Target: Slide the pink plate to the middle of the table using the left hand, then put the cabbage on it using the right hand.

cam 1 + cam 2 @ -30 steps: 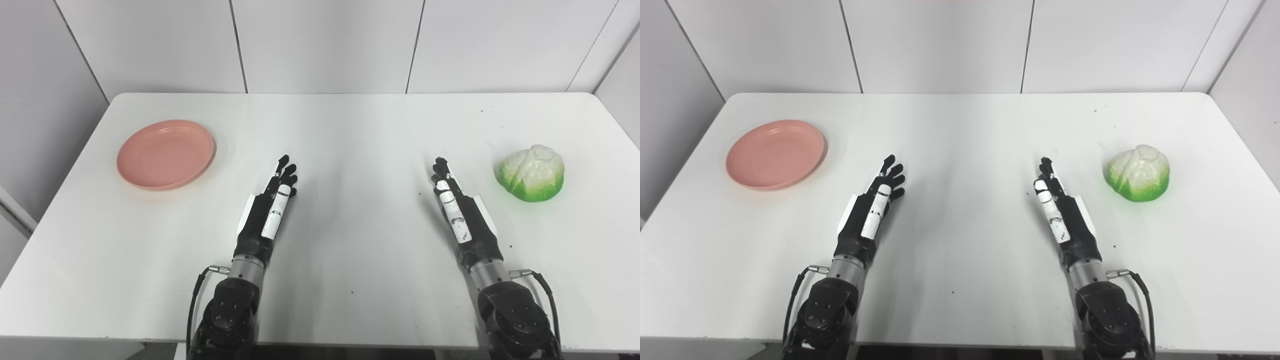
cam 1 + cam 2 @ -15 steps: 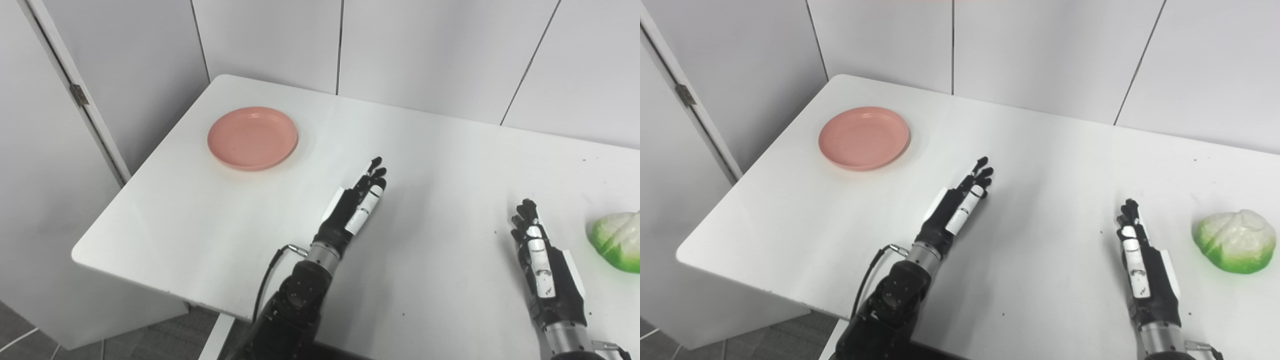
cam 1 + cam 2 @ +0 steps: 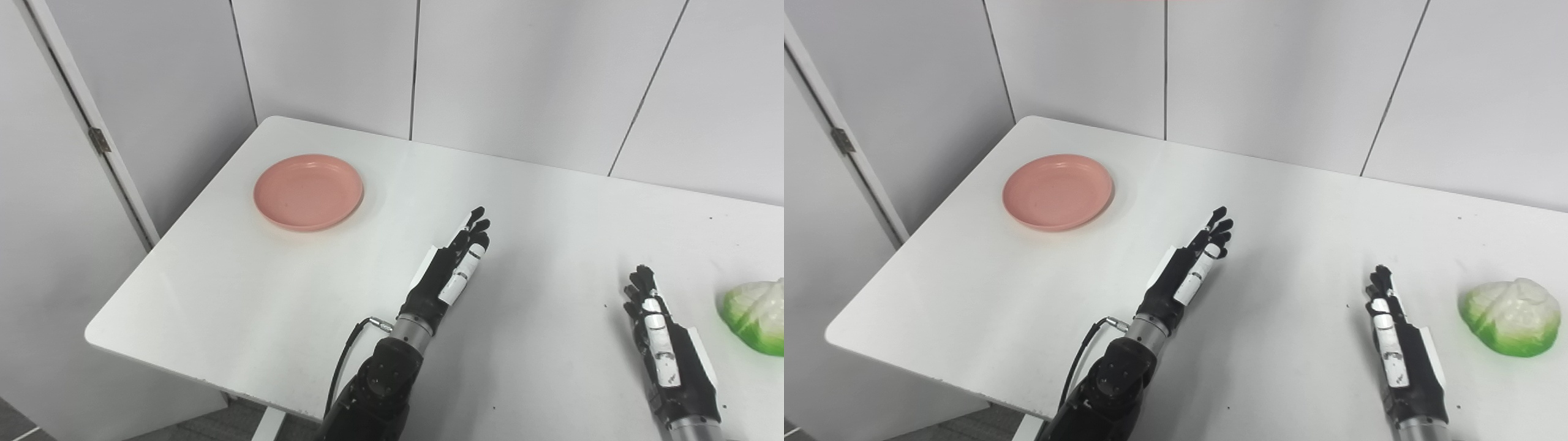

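A pink plate [image 3: 308,192] lies flat near the table's far left corner, with nothing on it. My left hand [image 3: 456,263] hovers open over the middle of the table, fingers stretched straight, well to the right of the plate. The green and white cabbage [image 3: 1511,316] rests on the table at the right. Left of it, with a gap between, my right hand [image 3: 1390,324] is open with straight fingers and holds nothing.
The white table [image 3: 257,294] has its left edge and near left corner in view, with floor below. Grey wall panels stand behind, and a hinged door panel [image 3: 98,139] is at the left.
The camera has turned left and tilted, so the whole picture has shifted and the cabbage sits at the right edge. Both hands stay open; the left hand looks slightly raised.
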Controlling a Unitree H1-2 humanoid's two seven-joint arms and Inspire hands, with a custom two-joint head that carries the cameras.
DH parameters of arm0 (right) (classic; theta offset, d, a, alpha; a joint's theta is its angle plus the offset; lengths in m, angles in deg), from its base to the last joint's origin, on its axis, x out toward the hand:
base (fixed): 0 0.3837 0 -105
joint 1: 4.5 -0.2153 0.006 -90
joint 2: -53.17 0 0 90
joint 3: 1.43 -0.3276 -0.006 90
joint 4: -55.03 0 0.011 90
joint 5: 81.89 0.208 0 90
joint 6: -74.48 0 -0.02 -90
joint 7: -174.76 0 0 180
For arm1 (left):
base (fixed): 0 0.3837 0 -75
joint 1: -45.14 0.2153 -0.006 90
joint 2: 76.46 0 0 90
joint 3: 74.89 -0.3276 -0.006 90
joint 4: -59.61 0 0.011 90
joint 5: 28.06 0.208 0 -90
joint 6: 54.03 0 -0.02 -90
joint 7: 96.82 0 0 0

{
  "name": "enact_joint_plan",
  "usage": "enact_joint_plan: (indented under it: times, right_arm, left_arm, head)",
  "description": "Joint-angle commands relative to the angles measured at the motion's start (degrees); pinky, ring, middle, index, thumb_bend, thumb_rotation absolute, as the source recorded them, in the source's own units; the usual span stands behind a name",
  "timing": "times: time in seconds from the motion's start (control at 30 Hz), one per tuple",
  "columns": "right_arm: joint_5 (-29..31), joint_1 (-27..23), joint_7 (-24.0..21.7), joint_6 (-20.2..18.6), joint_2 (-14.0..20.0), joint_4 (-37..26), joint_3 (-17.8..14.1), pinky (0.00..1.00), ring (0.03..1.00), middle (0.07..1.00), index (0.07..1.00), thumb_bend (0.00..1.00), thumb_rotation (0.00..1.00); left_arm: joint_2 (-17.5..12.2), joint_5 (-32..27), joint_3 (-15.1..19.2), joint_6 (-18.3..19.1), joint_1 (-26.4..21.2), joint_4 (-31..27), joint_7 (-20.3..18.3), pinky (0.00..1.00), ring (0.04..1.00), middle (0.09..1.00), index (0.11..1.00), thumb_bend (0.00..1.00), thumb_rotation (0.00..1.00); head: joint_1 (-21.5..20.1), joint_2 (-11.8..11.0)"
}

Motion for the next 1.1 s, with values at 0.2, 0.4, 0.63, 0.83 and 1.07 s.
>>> enact_joint_plan:
  times: [0.2,0.4,0.63,0.83,1.07]
  right_arm:
    - [0.73,-1.22,-0.26,0.29,-0.66,1.41,-0.14,1.00,1.000,1.000,1.000,0.32,1.00]
    - [0.51,-1.61,-0.34,1.27,-0.74,2.25,0.08,1.00,1.000,1.000,1.000,0.31,1.00]
    - [0.20,-1.91,-0.31,1.04,-0.81,2.57,0.13,1.00,1.000,1.000,1.000,0.30,1.00]
    - [0.10,-1.98,-0.27,0.84,-0.85,2.41,0.14,1.00,1.000,1.000,1.000,0.29,1.00]
    - [0.40,-2.28,-0.81,1.82,-0.41,3.40,0.06,1.00,1.000,1.000,1.000,0.27,1.00]
  left_arm:
    - [-0.15,-0.83,1.19,0.38,2.03,1.93,0.71,0.91,0.946,0.963,0.958,0.44,1.00]
    - [0.46,-0.68,1.39,2.77,1.14,-4.00,0.73,0.91,0.934,0.951,0.953,0.47,1.00]
    - [0.80,-0.20,2.90,6.66,-2.82,-12.83,1.75,0.95,0.945,0.946,0.949,0.46,1.00]
    - [-0.81,-1.81,5.84,8.68,-7.69,-19.03,1.68,0.96,0.946,0.959,0.958,0.45,1.00]
    - [-3.67,-2.48,9.61,11.11,-11.88,-24.05,2.02,0.94,0.943,0.967,0.973,0.47,1.00]
  head:
    - [0.26,-0.26]
    - [0.20,-0.51]
    - [1.13,-0.70]
    - [1.59,-0.87]
    - [2.72,-1.01]
